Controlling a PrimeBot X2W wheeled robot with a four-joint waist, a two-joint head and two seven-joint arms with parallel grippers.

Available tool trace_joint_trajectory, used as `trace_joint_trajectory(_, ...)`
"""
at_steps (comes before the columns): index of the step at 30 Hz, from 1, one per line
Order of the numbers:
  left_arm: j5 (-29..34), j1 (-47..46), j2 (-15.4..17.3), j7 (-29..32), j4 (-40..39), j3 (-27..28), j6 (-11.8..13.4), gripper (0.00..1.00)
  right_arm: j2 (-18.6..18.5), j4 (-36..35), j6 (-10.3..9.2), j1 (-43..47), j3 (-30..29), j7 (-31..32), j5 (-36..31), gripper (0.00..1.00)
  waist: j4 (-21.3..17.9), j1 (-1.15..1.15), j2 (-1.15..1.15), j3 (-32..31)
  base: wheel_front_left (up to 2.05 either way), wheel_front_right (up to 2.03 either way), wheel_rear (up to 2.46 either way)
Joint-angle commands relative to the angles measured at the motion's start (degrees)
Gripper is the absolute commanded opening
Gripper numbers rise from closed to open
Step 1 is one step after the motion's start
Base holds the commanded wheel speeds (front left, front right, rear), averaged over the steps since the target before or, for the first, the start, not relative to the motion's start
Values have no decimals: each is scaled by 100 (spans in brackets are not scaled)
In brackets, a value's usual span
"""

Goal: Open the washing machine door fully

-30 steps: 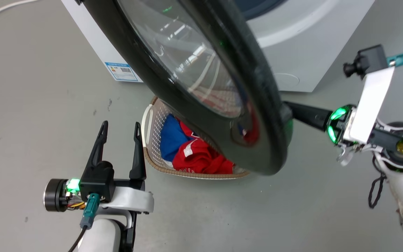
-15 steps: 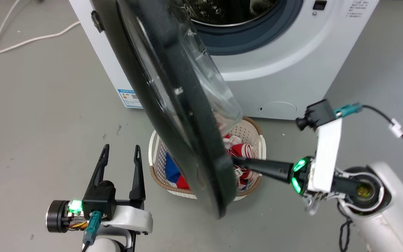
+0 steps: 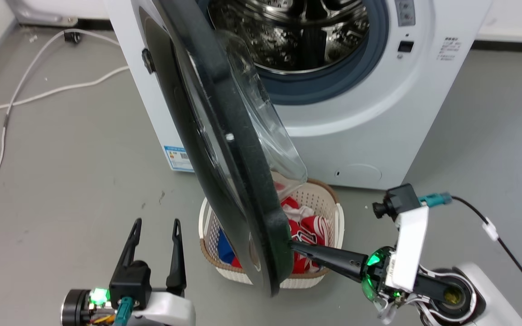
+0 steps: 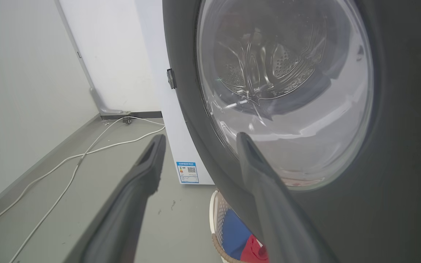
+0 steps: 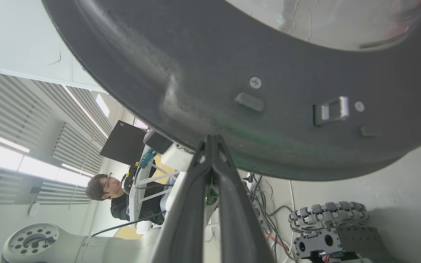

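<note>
The washing machine door (image 3: pixel 238 163) is big, round and hard, with a shiny black rim and a bulging glass middle. It looks heavy, but it swings on a hinge, so a slow, steady push should move it. The rim is smooth and could be slippery, and the glass should not get knocked. So the best place to push is the black rim on the side far from the hinge. The right claw (image 3: pixel 295 246) is squeezed shut with nothing in it. Its tips touch the inside of that rim. The right arm reaches in low from the side, with its long fingers pointing straight at the door. The door stands about halfway out from the washing machine (image 3: pixel 369 136), between the two claws. The left claw (image 3: pixel 157 222) is spread wide and empty, pointing forward, and the door's outer face is just beside it. A basket (image 3: pixel 339 213) of clothes sits on the floor just under the right claw.
</note>
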Motion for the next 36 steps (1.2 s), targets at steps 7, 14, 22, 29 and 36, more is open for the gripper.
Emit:
trace_joint_trajectory(7, 6, 381, 51, -16, -6, 25, 21, 100, 263, -476, 16, 755, -917, -1174, -30, 0, -55, 1, 0, -485, 0, 0, 0)
trace_joint_trajectory(14, 2, 459, 64, -16, -64, 56, 34, 100, 462, -1197, 16, 1343, -1756, -2511, -573, 44, -145, 1, 0, -544, 0, 0, 0)
trace_joint_trajectory(22, 0, 513, 60, -15, -80, 63, 39, 100, 439, -1377, 17, 1752, -2484, -4648, -2077, 100, -197, 1, 0, -583, 0, 0, 0)
trace_joint_trajectory(29, -10, 538, 66, -16, -101, 84, 29, 100, 306, -1286, 16, 1922, -2423, -5820, -4899, 100, -263, 1, 0, -605, 0, 0, 0)
trace_joint_trajectory(36, 9, 485, 65, -16, -119, 80, 21, 100, 757, -1673, 8, 2127, -2774, -5821, -8031, 100, -278, 1, 0, -567, 0, 0, 0)
